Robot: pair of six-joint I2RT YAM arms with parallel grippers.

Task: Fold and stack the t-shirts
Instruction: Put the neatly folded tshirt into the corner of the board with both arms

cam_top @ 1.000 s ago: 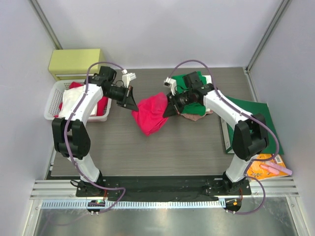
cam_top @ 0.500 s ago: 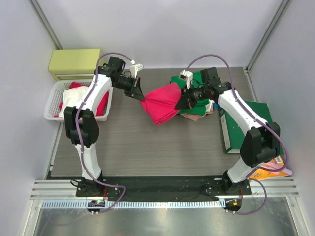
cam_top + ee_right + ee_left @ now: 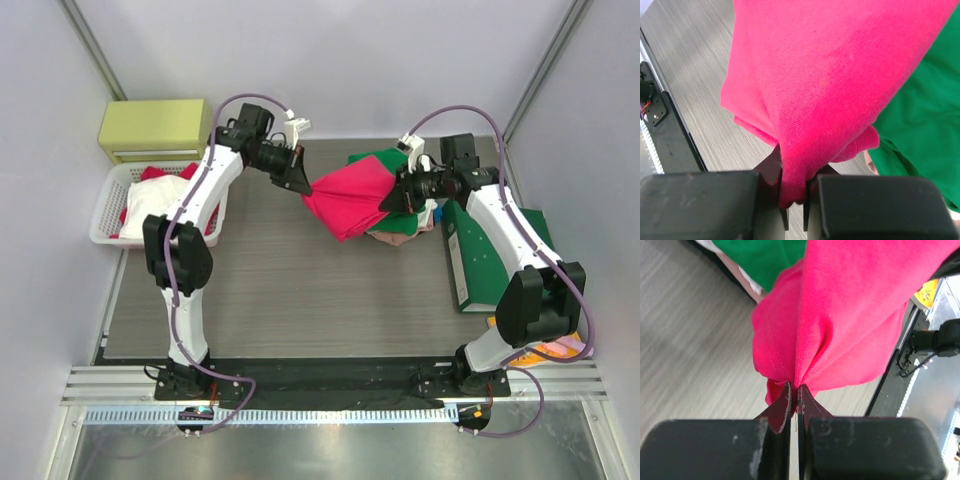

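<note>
I am holding the pinkish-red t-shirt (image 3: 348, 197) above the table (image 3: 290, 290), stretched between both arms. Left gripper (image 3: 794, 390) is clamping one bunched edge and right gripper (image 3: 792, 167) is pinching the opposite edge. The shirt is hanging partly over the green t-shirt (image 3: 372, 160) and beige-pink t-shirt (image 3: 395, 237).

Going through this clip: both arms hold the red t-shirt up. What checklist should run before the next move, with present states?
1. Left gripper shut on the red t-shirt: ok.
2. Right gripper shut on the same shirt: ok.
3. Shirt spread flat between them: not ok, it hangs bunched.
4. Shirt partly over the green t-shirt: ok.
5. Beige-pink t-shirt under the green one lying neat: cannot tell, mostly covered.
</note>
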